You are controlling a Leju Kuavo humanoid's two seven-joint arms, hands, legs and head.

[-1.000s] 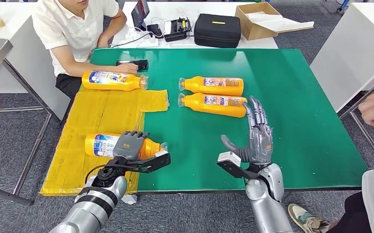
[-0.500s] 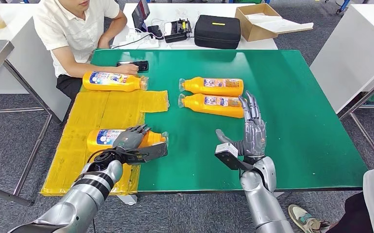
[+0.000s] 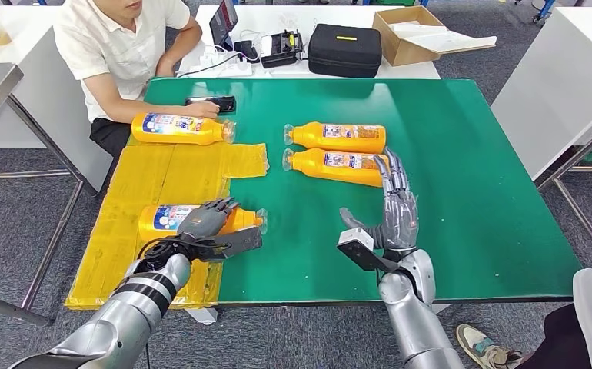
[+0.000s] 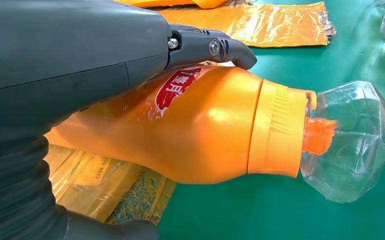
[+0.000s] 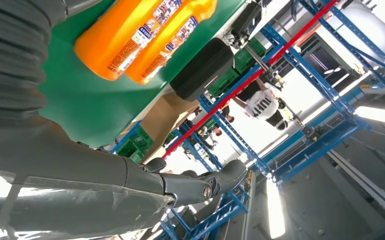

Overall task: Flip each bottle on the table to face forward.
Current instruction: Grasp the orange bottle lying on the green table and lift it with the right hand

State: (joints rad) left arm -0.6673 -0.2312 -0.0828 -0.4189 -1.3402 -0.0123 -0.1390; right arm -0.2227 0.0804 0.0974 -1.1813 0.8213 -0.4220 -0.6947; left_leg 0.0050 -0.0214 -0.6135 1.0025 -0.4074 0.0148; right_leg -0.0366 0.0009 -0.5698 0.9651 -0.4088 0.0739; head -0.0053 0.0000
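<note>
Head view showed the left hand (image 3: 204, 221) resting fingers-down on the near bottle (image 3: 171, 218), barely shifted from half a second before, while the right hand (image 3: 395, 217), flat and spread with nothing in it, had eased back from the bottle pair (image 3: 337, 154) just beyond its fingertips. Left wrist view showed a finger (image 4: 215, 49) across the label and the clear cap (image 4: 348, 140) ahead of the hand, so the flip looked about to begin. Right wrist view showed those two bottles (image 5: 140, 37) past the wrist.

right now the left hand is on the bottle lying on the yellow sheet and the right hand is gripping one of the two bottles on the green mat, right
Not quite. The left hand does rest on the near bottle lying on the yellow sheet, but the right hand grips nothing. In the head view it is raised with its fingers spread, short of the two bottles on the green mat.
</note>
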